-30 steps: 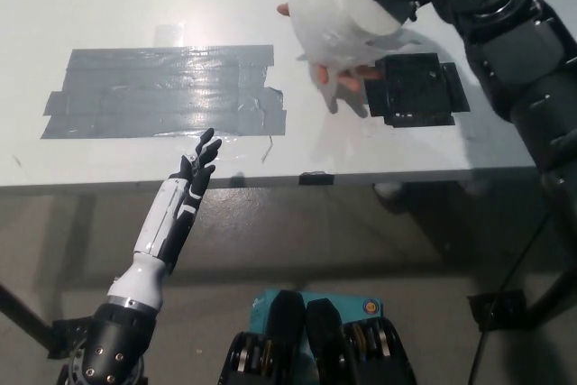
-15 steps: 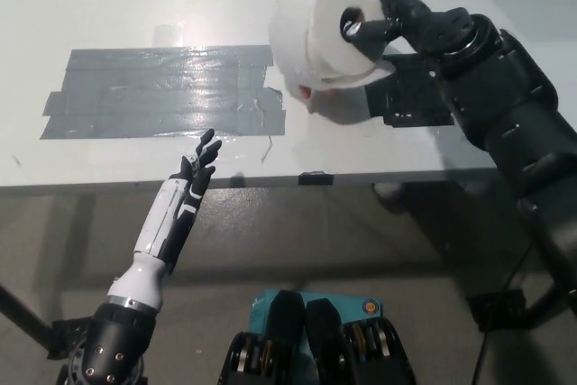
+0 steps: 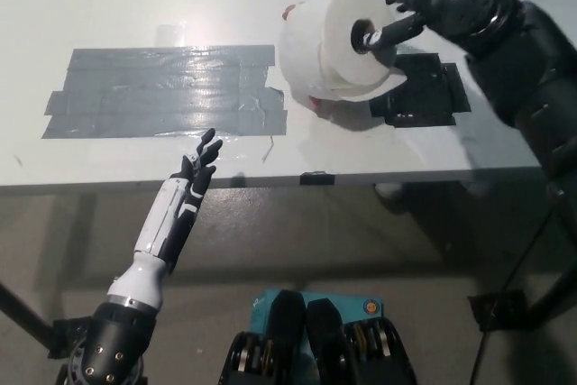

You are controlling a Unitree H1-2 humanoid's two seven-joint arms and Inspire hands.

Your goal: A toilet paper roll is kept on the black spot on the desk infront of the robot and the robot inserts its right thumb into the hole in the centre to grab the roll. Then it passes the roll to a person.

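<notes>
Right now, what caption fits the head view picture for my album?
Black right hand passes a toilet paper roll to a person's hand; white left hand rests open.

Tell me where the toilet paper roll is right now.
In the head view the roll is at upper centre-right, lifted above the desk, on the thumb of the right hand, with a person's hand cupping it from behind, left of the black spot.
</notes>
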